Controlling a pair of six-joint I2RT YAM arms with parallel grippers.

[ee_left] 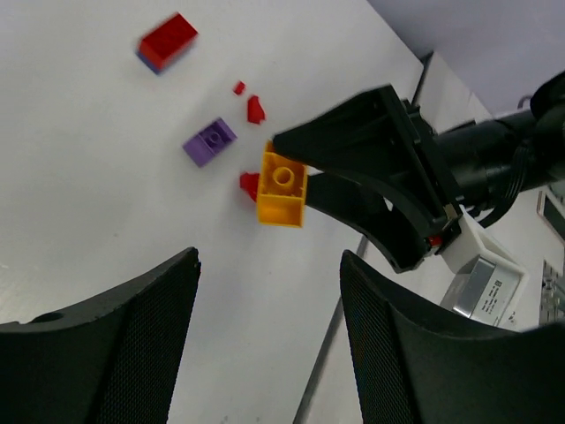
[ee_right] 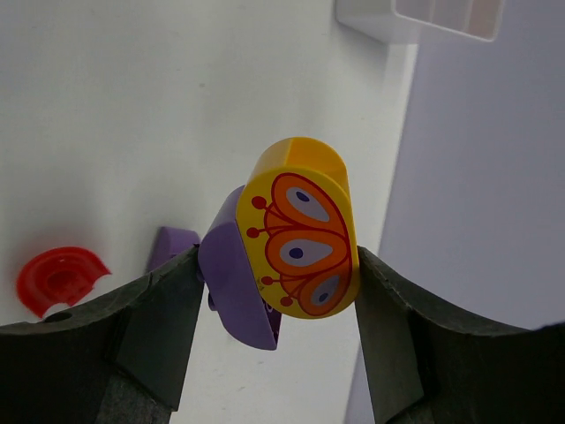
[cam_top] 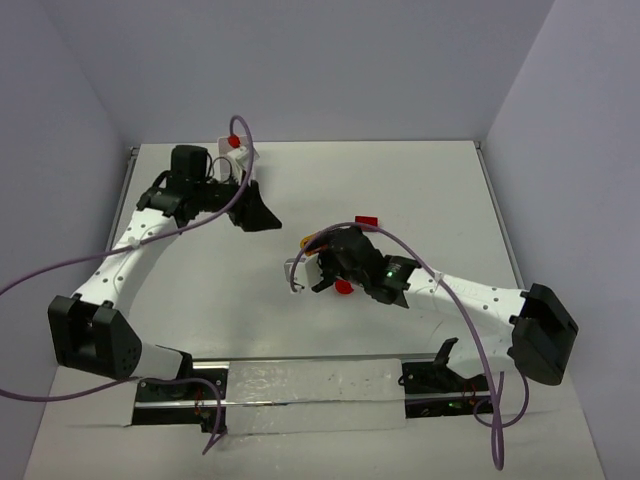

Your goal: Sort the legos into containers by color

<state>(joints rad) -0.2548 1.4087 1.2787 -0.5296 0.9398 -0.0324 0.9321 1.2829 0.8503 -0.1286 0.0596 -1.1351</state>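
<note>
While the right pincer (ee_right: 275, 261) is clamped on an orange piece (ee_right: 300, 221) with a butterfly print on its rounded face, it hangs over the middle of the tabletop (cam_top: 420, 190), clear of the surface. A purple piece (ee_right: 231, 287) sits tight against the orange one on one side; I cannot tell whether it is caught in the grip too or merely lies below. Left pincer (ee_left: 269, 261): fingers apart, nothing between them, raised off the tabletop toward the far left corner. The tray (cam_top: 240, 156) stands at that far left edge, close to the left pincer and well apart from the right one. A red spot (cam_top: 237, 141) shows at its far end, what it belongs to not readable. Loose on the tabletop are a red brick (ee_left: 168, 41), a purple brick (ee_left: 210, 141), a few red bits (ee_left: 255, 109) near it, and a red round piece (ee_right: 55, 278) close under the right pincer. Judgement: the step in hand is the carry of the orange piece, with the pick done and the drop not yet made; most of the sort lies ahead. The next move calls for a handover in mid-air, the left pincer coming to the orange piece and closing on it before the right one opens. If the purple piece rides along, colours would mix.
</note>
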